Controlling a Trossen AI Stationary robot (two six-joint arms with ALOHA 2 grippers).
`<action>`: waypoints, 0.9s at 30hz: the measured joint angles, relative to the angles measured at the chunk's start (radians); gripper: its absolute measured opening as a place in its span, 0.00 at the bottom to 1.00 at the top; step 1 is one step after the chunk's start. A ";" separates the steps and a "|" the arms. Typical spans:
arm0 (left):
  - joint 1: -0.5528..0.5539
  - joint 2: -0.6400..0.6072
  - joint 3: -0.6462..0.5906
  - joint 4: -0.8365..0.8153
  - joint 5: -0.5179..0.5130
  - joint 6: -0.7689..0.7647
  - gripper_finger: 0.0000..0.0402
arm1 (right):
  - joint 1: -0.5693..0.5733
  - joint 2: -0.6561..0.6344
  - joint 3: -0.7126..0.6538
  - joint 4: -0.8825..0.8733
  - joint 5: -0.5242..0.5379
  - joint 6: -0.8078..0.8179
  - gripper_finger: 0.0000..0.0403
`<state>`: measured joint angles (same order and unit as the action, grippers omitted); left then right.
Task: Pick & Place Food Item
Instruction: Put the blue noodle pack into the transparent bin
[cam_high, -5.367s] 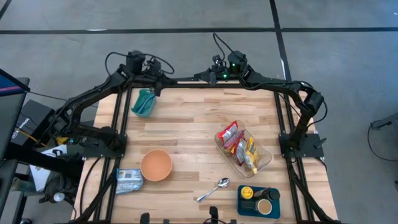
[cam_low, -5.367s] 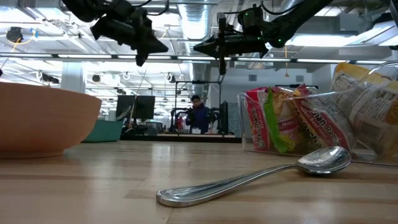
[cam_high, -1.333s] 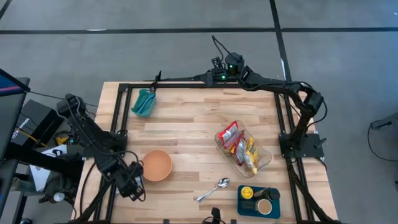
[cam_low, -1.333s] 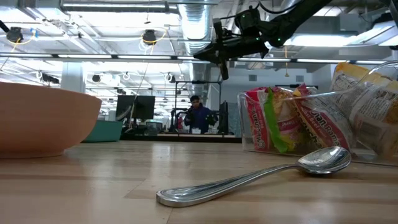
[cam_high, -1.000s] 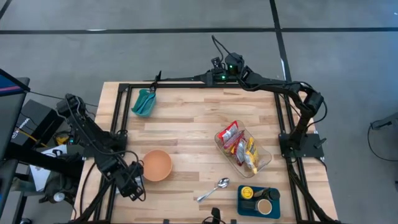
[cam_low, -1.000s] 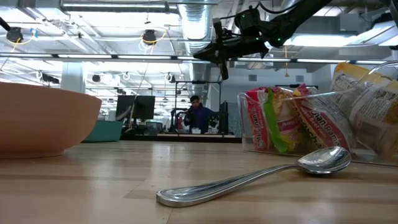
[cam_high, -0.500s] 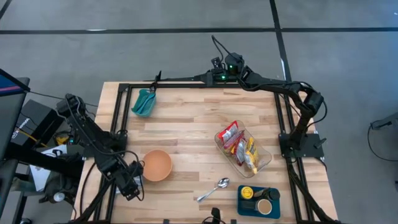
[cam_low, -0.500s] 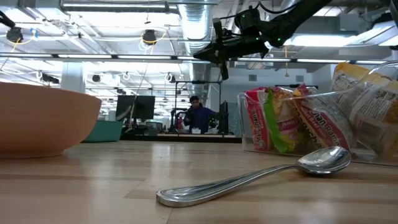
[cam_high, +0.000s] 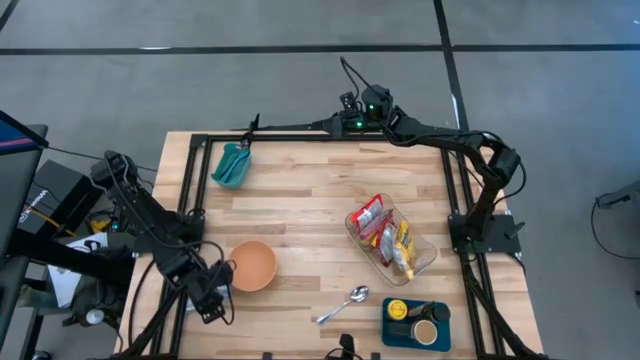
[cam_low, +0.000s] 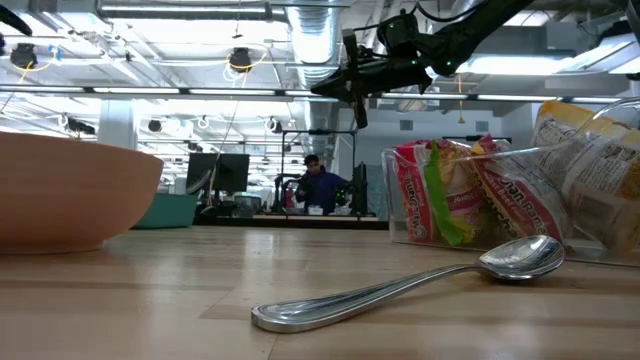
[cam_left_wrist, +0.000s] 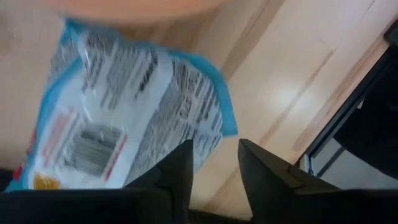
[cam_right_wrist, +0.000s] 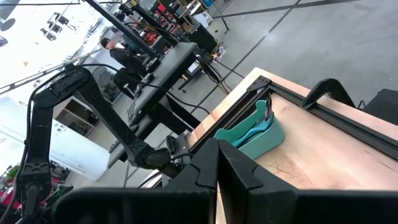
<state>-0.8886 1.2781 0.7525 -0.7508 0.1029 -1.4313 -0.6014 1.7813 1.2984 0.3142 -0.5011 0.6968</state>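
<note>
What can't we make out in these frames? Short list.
- Blue snack packet: high view, hidden under the left tool; left wrist view blurs its print.
- Left tool: outside the low view.
- Orange bowl: low view, cut by the picture edge, inside unseen.
- Clear container: packet labels too small from above.
- Blue tray: contents too small to identify.

Light was bright and even, coming from ceiling lamps (cam_low: 238, 60) in the room behind. The spoon (cam_low: 400, 285) carried glare and lay in sharp focus in the low view. The packet (cam_left_wrist: 124, 118) was motion-blurred in the left wrist view.
</note>
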 joint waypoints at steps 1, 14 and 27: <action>0.000 0.000 0.000 0.002 -0.011 0.013 0.32 | 0.000 0.000 0.000 0.000 0.000 0.000 0.00; 0.000 -0.003 0.000 0.004 -0.050 0.066 0.40 | 0.000 0.000 0.000 0.000 0.000 0.000 0.00; 0.000 -0.098 0.000 0.113 -0.001 -0.100 0.21 | 0.001 0.000 0.000 -0.012 0.000 -0.042 0.00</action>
<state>-0.8886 1.1805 0.7525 -0.6379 0.1020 -1.5313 -0.6003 1.7813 1.2984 0.3025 -0.5011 0.6549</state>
